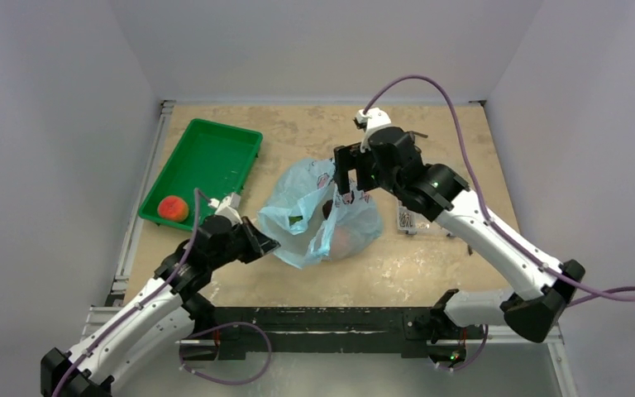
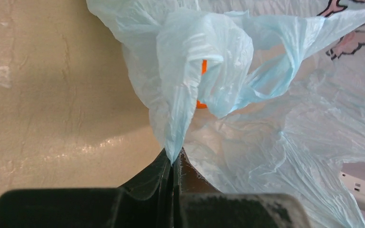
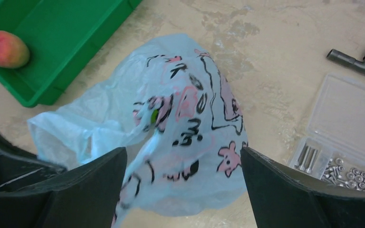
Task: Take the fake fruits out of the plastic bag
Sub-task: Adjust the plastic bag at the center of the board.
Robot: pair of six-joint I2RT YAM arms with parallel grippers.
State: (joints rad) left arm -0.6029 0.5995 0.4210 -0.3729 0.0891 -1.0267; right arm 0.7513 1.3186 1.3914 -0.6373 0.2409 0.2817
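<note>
The light-blue plastic bag (image 1: 318, 217) with its pink and black print lies crumpled mid-table. My left gripper (image 1: 269, 246) is shut on a fold of its near left edge (image 2: 173, 152). An orange fruit (image 2: 203, 67) shows through the folds in the left wrist view. My right gripper (image 1: 347, 188) hovers open over the bag's far side, with the bag (image 3: 185, 142) between its jaws and not touched. A bit of bright green fruit (image 3: 154, 115) peeks through the film. The red-peach fruit (image 1: 173, 208) lies in the green tray (image 1: 215, 149); it also shows in the right wrist view (image 3: 4, 49). The maroon fruit shows inside the bag in the top view.
The green tray (image 3: 76, 42) stands at the far left. A clear rigid box of screws (image 3: 344, 142) lies right of the bag, also in the top view (image 1: 406, 219). A dark metal tap (image 3: 361, 59) lies beyond it. White walls enclose the table.
</note>
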